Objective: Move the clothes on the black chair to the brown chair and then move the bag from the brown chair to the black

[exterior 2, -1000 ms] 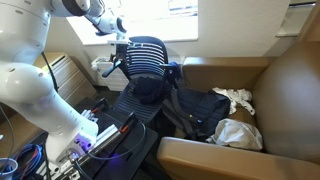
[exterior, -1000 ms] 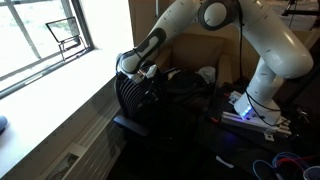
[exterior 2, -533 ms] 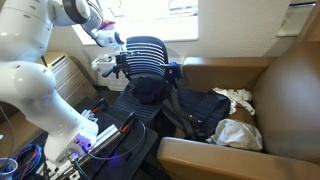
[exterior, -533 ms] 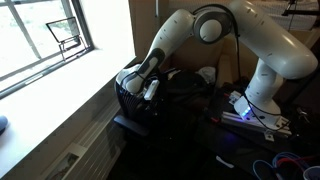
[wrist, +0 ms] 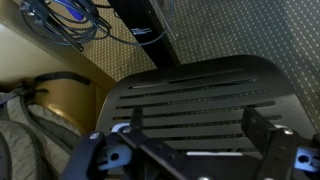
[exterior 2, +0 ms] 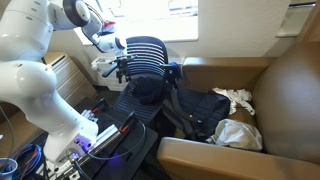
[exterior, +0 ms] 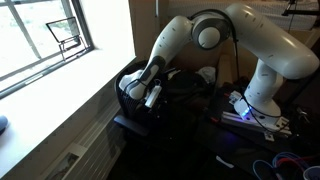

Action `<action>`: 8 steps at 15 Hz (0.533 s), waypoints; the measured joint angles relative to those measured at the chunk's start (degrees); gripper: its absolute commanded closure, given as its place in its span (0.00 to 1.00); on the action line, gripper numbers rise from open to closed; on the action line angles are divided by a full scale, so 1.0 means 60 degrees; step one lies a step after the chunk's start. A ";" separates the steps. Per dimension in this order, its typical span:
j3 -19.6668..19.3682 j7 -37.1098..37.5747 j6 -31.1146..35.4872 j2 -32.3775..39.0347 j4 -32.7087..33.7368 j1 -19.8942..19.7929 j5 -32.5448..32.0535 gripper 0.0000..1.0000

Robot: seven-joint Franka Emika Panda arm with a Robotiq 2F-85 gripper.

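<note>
Nothing gripped: hovers with the gripper (exterior 2: 120, 66) spread wide in front of the black chair's backrest, probably lined up to reach its seat.

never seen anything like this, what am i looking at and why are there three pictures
The big white thing is a robot arm with a claw at its end. Two pictures come from cameras standing in the room, each looking from a different spot. The third comes from a camera on the arm's wrist, looking down past the claw at the ribbed seat of a black office chair. Next to that chair is a wide brown armchair. A dark bag and some whitish clothes lie on its seat. The claw is open and holds nothing. It hangs close to the back of the black chair.
</note>
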 measured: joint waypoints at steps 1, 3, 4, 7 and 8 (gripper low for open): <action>-0.0020 0.0258 0.0143 0.0005 -0.0002 0.0015 0.0019 0.00; -0.0101 0.1173 0.0907 0.0087 -0.0028 0.0060 0.0069 0.00; -0.0161 0.1669 0.1307 0.0210 -0.0037 0.0080 0.0072 0.00; -0.0561 0.3132 0.2239 0.0805 -0.0137 0.0152 0.0061 0.00; -0.0711 0.3577 0.2384 0.1021 -0.0170 0.0150 0.0062 0.00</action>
